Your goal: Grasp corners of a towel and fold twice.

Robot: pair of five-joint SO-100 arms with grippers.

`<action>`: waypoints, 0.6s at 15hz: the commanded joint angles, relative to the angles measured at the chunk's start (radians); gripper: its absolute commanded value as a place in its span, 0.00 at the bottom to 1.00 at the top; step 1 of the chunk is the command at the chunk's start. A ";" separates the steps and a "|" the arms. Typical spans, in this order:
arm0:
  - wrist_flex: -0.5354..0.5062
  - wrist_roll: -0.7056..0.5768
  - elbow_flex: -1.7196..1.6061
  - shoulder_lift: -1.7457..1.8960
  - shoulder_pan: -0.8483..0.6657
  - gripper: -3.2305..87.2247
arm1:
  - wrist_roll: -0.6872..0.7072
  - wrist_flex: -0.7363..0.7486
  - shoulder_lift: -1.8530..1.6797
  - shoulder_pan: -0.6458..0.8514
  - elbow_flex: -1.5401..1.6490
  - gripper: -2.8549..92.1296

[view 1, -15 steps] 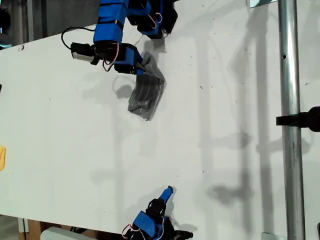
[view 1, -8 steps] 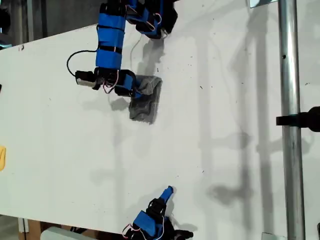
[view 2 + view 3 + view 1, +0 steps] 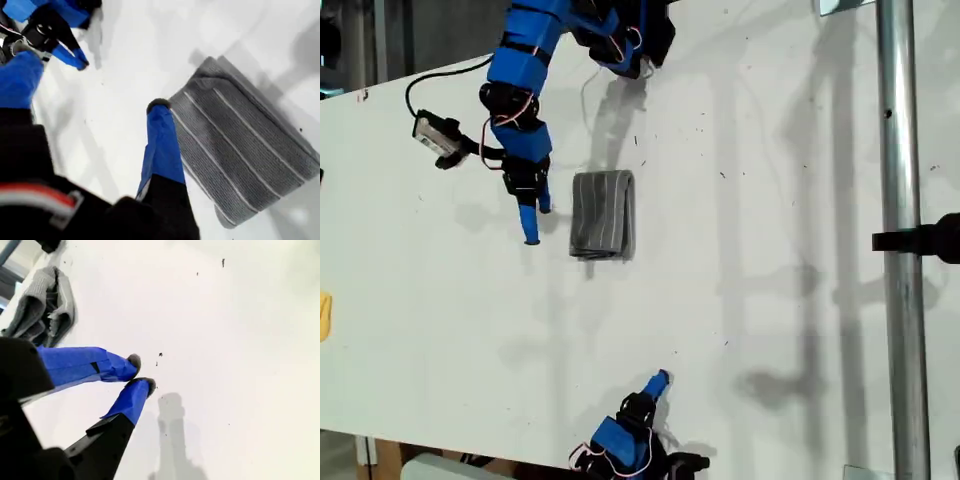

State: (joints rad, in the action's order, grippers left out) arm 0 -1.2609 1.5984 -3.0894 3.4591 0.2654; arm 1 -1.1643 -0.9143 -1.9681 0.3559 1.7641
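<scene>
towel: the towel (image 3: 603, 213) lies on the table (image 3: 770, 300) in the upper middle of the exterior view, a compact folded rectangle with its white stripes running along its length. In the first wrist view the towel (image 3: 240, 160) shows stacked layers at its edges.

progress: judged from that layered, narrow shape, both folds look done. What may be left is only tidying and backing the arms away.

first gripper: my first gripper (image 3: 530, 222) hangs just beside the towel, toward the exterior view's left, and holds nothing. In its own view both blue fingers show, one tip near the towel's edge but apart from it; the jaws stand wide open.

second gripper: my second gripper (image 3: 654, 385) sits at the bottom middle of the exterior view, well apart from the towel. Its own view shows the two fingertips (image 3: 134, 362) nearly closed, a narrow gap between them, nothing held.

corners: not told apart, since they are tucked into the fold. One rounded tip pokes out at the towel's edge in the first wrist view.

hidden: the second wrist view shows the towel (image 3: 45, 305) only as a small bundle in the upper left of the frame. Whether the layers line up cleanly is hard to judge.
</scene>
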 commanded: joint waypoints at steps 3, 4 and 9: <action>-0.035 0.048 -0.028 0.009 -0.086 0.08 | -0.087 0.051 -0.782 0.044 0.621 0.03; -0.035 0.041 -0.028 0.009 -0.095 0.06 | -0.153 -0.026 -1.008 0.043 0.804 0.03; -0.037 0.328 -0.029 0.009 -0.155 0.03 | -0.453 -0.479 -1.322 0.020 1.138 0.07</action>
State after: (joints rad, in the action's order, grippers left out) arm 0 -1.2947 1.8500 -3.1140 3.4591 0.1657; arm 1 -1.5263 -1.3208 -3.2766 0.3758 2.8793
